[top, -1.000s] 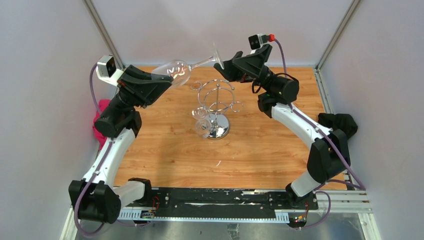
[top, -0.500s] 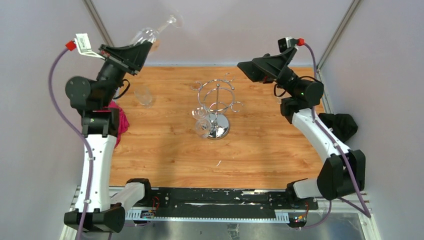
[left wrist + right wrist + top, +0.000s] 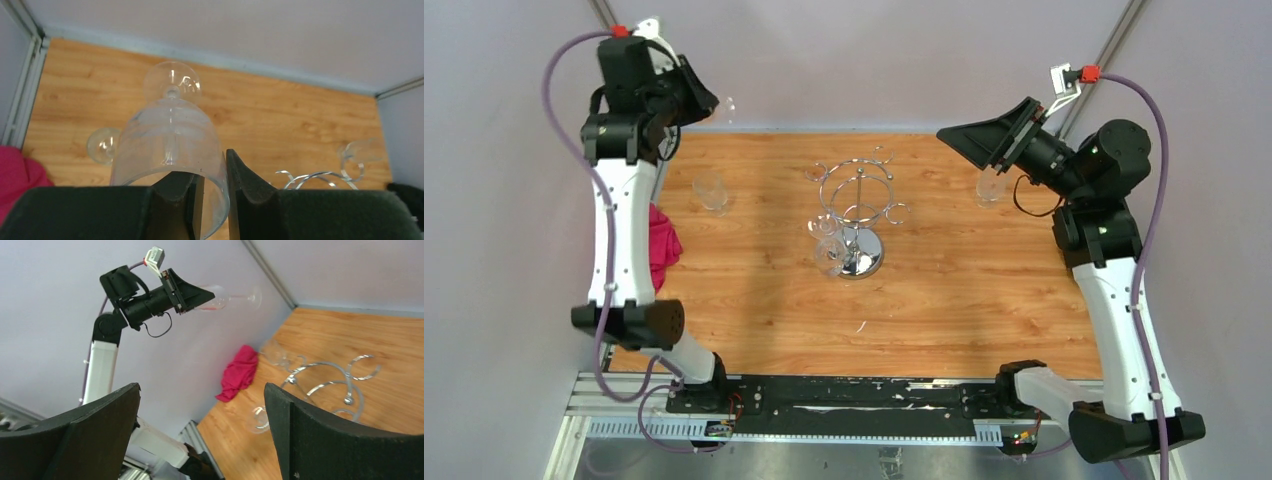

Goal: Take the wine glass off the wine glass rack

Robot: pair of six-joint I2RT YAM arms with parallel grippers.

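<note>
Left gripper (image 3: 215, 167): clamped on the wine glass (image 3: 170, 132) rim, one finger inside the bowl, one outside.
Right gripper (image 3: 964, 140): spread wide, empty.
Glass: high over the table's (image 3: 944, 300) far-left corner, well clear of the rack (image 3: 856, 195).
Axis: stem roughly level, in line with the fingers, foot leading away.
Next: likely tip the foot down slowly, then lower beside, not onto, the standing glass (image 3: 711, 190).

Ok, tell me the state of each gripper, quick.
Left gripper: closed on the bowl rim of the wine glass.
Right gripper: open, holding nothing.
</note>
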